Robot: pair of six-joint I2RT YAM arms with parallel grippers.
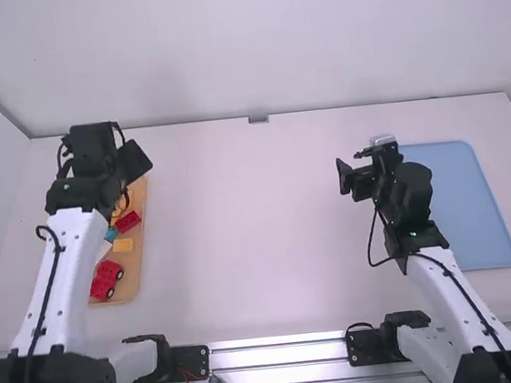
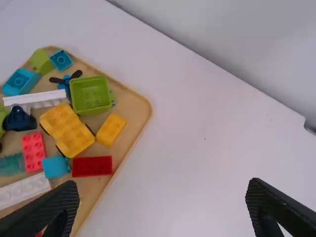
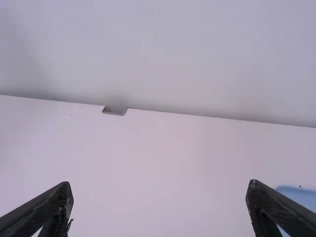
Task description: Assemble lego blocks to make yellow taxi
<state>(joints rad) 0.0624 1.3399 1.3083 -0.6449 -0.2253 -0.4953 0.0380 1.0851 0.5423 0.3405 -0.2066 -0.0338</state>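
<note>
My left gripper (image 1: pixel 133 161) is held above the far end of the wooden tray (image 1: pixel 141 275). In the left wrist view, the left gripper (image 2: pixel 163 211) is open with nothing between its fingers. A yellow car-shaped piece with dark wheels (image 2: pixel 74 138) lies on the tray (image 2: pixel 141 107), with a small yellow block (image 2: pixel 111 129) beside it. Around them are a red block (image 2: pixel 92 166) and a long white brick (image 2: pixel 23 191). Over on the right side, the right gripper (image 1: pixel 353 166) hangs above the table; the right wrist view has this gripper (image 3: pixel 160 211) open and holding nothing.
A blue mat (image 1: pixel 473 214) lies at the table's right, partly under the right arm. The tray also carries a green bin-like piece (image 2: pixel 90 95), a dark propeller piece (image 2: pixel 65 79), turquoise blocks (image 2: pixel 20 82) and a red vehicle (image 1: pixel 106 278). A wall runs along the far edge.
</note>
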